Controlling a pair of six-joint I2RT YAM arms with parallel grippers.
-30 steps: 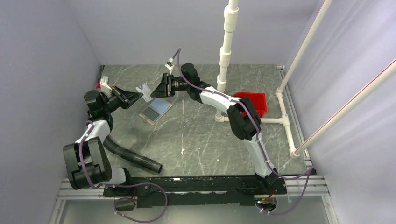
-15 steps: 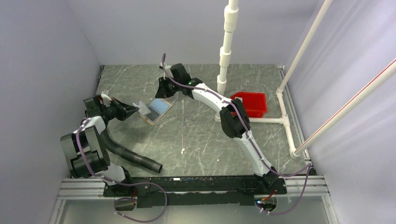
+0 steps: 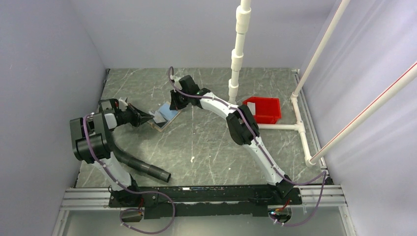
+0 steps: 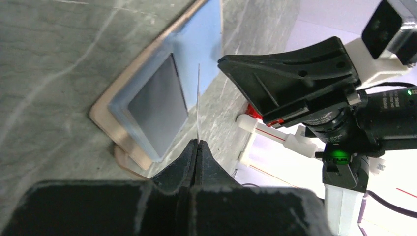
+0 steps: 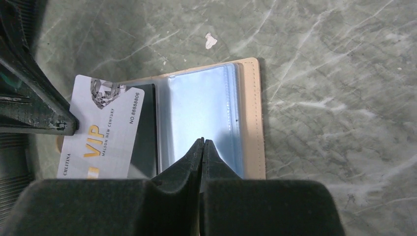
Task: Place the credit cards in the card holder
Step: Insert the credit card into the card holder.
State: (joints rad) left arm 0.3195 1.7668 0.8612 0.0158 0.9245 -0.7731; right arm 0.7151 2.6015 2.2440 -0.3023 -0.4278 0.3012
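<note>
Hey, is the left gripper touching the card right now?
Touching. In the left wrist view the left gripper is pinched shut on the edge-on card.

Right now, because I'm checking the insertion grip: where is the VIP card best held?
Pinch the card at its outer edge, coming from the side away from the card holder, as the left claw does. It is thin and flat, and its edge facing the holder likely must stay free to slide in.

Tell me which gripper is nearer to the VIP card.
Left. The left gripper is shut on the VIP card at its edge, holding it over the open card holder. The right gripper, shut on nothing, points at the holder's clear sleeve beside the card.
</note>
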